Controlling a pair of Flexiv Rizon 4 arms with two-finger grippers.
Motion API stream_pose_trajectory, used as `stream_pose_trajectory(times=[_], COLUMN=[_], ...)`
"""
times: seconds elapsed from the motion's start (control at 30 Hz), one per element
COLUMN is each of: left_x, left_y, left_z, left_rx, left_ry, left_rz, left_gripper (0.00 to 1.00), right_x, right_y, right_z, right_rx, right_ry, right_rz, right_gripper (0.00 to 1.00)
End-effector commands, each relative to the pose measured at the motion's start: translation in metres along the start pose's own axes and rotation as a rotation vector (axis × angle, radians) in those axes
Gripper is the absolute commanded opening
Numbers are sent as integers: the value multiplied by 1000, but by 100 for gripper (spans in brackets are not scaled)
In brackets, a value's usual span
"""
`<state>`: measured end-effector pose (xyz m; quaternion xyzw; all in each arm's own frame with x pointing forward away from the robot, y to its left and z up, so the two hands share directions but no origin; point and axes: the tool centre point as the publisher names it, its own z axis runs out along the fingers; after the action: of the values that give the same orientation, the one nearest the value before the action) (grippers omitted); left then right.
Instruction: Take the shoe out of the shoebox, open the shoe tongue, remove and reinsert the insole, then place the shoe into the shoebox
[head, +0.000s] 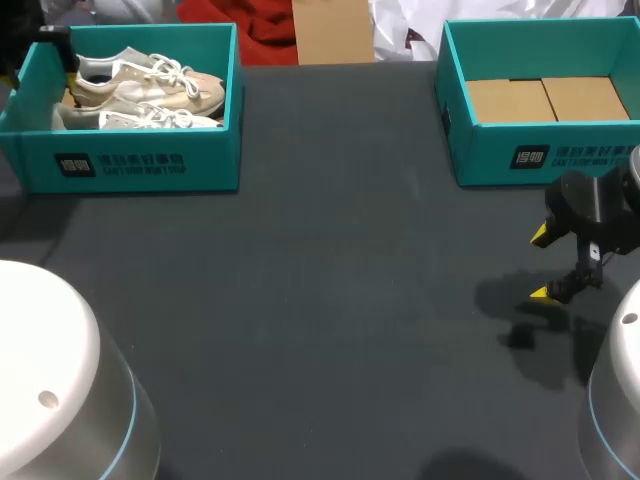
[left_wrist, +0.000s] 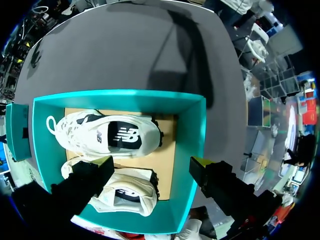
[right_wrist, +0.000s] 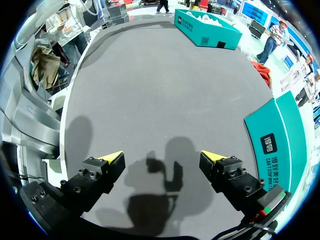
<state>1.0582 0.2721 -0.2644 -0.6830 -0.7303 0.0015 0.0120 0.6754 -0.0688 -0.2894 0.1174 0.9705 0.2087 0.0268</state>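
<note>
Shoes (head: 150, 90) lie side by side in the left box (head: 130, 165), long axes across it, toes seemingly toward the table's (head: 330, 300) middle. The far shoe is partly hidden under the left gripper (left_wrist: 152, 164), which hangs above it, fingers spread wide and empty. The right gripper (right_wrist: 161, 156) hovers equally wide and empty, well above the table beside the right box (head: 540, 160).

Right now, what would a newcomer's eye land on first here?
The teal shoebox at the far left of the table, holding two pale shoes, with the left gripper open just above them. A second teal box sits far right, and the right gripper hangs open over bare table before it.
</note>
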Motion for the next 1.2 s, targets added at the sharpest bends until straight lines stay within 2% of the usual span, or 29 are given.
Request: stream_pose_trajectory(times=[0.03, 0.2, 0.43, 0.83, 1.2], left_x=[1, 1, -3, -2, -3], left_y=[-4, -4, -4, -10, -11], left_z=[0, 0, 17, 43, 61], left_rx=[-38, -38, -27, 13, 38], left_ry=[-1, -1, -27, -12, 6], left_rz=[0, 0, 26, 56, 54], left_gripper=[100, 100, 100, 100, 91], right_x=[2, 2, 2, 2, 2], right_y=[-1, -1, -1, -1, -1], right_z=[0, 0, 0, 0, 0], right_rx=[0, 0, 0, 0, 0], right_ry=[-3, -3, -3, -3, -3], right_rz=[-1, -1, -1, -1, -1], right_gripper=[100, 100, 100, 100, 100])
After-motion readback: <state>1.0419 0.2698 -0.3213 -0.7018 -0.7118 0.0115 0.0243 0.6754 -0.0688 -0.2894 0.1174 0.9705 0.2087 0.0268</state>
